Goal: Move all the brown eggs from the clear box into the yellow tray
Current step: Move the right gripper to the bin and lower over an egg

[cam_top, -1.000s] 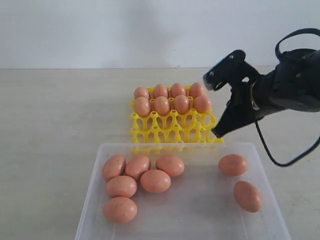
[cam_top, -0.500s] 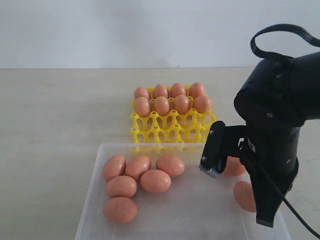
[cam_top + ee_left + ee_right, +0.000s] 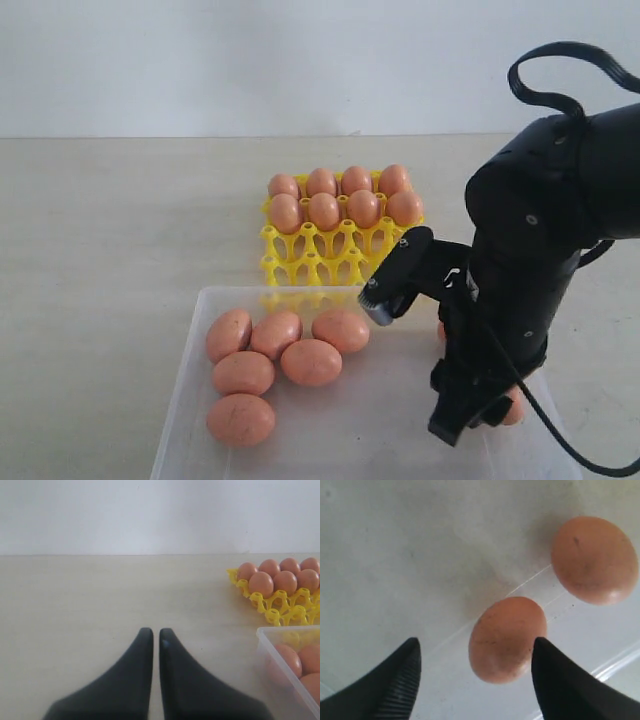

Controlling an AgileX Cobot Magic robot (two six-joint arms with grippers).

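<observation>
Several brown eggs point(image 3: 341, 208) fill the two far rows of the yellow tray point(image 3: 340, 262). In front of it stands the clear box point(image 3: 196, 318), with several brown eggs point(image 3: 311, 362) clustered at its left. My right gripper point(image 3: 458, 420) points down into the box's right part and is open. In the right wrist view one egg point(image 3: 506, 639) lies on the box floor between the fingers of the right gripper point(image 3: 475, 644), close to one fingertip point(image 3: 540, 647), and a second egg point(image 3: 594, 560) lies beyond. My left gripper point(image 3: 155, 631) is shut on nothing above bare table.
The right arm point(image 3: 540, 230) and its cable cover the box's right side in the exterior view. The tray's two near rows of cups point(image 3: 330, 268) hold nothing. The left wrist view shows the tray point(image 3: 280, 611) and a box corner point(image 3: 270, 636) off to one side.
The right arm swung from beside the tray down into the box's right side, then shifted a little left. Its jaws went from shut to open.
</observation>
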